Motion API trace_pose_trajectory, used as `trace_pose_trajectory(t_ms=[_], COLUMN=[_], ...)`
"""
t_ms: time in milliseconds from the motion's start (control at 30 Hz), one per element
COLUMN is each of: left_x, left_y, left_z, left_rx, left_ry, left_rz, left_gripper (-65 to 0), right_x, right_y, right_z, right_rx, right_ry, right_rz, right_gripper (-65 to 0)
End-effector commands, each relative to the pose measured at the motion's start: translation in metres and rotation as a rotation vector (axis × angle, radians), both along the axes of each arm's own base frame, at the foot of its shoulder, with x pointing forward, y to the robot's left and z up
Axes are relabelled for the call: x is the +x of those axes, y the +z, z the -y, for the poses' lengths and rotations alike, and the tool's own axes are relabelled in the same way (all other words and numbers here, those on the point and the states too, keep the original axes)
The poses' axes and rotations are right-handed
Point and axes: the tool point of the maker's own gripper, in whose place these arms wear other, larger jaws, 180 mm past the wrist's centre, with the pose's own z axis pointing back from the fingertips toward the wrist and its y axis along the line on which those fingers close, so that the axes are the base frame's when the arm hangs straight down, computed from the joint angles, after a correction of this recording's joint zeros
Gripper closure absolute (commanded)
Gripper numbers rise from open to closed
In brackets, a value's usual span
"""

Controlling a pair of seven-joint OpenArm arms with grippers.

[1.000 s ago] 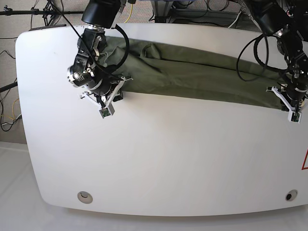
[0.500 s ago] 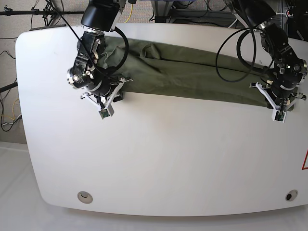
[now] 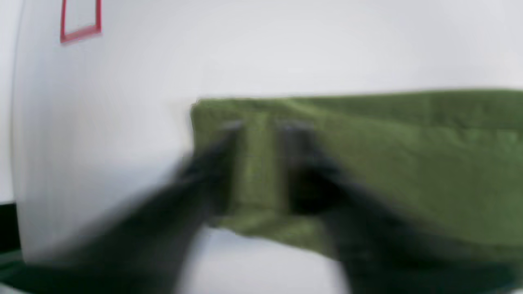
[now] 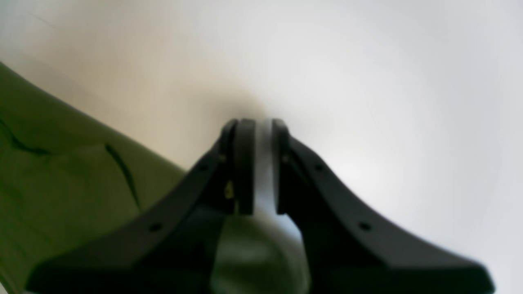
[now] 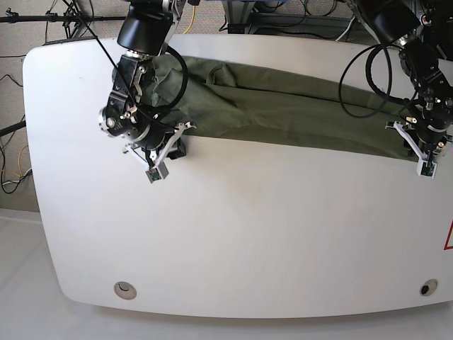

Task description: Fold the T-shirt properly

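The olive-green T-shirt (image 5: 283, 106) lies as a long band across the far side of the white table (image 5: 248, 234). My left gripper (image 5: 419, 149) is at the shirt's right end. In the blurred left wrist view its fingers stand apart over the corner of the T-shirt (image 3: 408, 163), with a strip of cloth showing in the left gripper (image 3: 263, 126). My right gripper (image 5: 164, 150) sits at the shirt's near left corner. In its wrist view the right gripper (image 4: 259, 122) shows only a narrow slit with bare table in it, and the T-shirt (image 4: 61, 183) lies to the left.
A red outlined mark (image 5: 449, 237) sits at the table's right edge and shows again as the red mark (image 3: 79, 20). Two round holes (image 5: 125, 288) (image 5: 425, 288) lie near the front edge. Cables and stands crowd the floor behind the table.
The left arm swung left along the shirt's edge, then back right, and its jaws have parted. The right arm turned slightly and shifted a little toward the front.
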Motion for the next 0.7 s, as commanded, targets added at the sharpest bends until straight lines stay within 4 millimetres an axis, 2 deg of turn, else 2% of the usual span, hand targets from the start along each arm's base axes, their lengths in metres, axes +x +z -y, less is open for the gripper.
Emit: trace_pose_trajectory(t_ms=[0, 100, 167, 367, 433, 500, 667], left_x=[0.01, 0.011, 0.004, -0.006, -0.011, -0.014, -0.018], left_y=[0.019, 0.019, -0.004, -0.029, -0.036, -0.05, -0.056], left_z=[-0.011, -0.014, -0.02, -0.02, -0.019, -0.013, -0.012], left_rx=[0.017, 0.0, -0.059, -0.134, -0.151, -0.215, -0.238], left_ry=[-0.006, -0.008, 0.017, 0.048, 0.053, 0.062, 0.066], left_rz=[0.081, 0.106, 0.064, 0.016, 0.0, -0.002, -0.007], left_gripper=[-36.8, -48.0, -49.0, -27.3, -23.7, -19.6, -23.9], right_x=[0.003, 0.006, 0.002, 0.004, 0.004, 0.013, 0.017], right_y=[0.001, 0.003, 0.0, 0.006, 0.008, 0.012, 0.014], right_z=[-0.002, -0.008, -0.021, -0.032, -0.034, -0.03, -0.029], right_rx=[-0.021, -0.004, 0.057, 0.103, 0.108, 0.095, 0.089], right_ry=[0.017, 0.025, 0.027, 0.033, 0.034, 0.028, 0.025], right_rz=[-0.011, 0.0, -0.004, 0.018, 0.023, 0.045, 0.057], right_gripper=[-6.5, -6.4, -6.5, -6.3, -6.3, -6.5, -6.6])
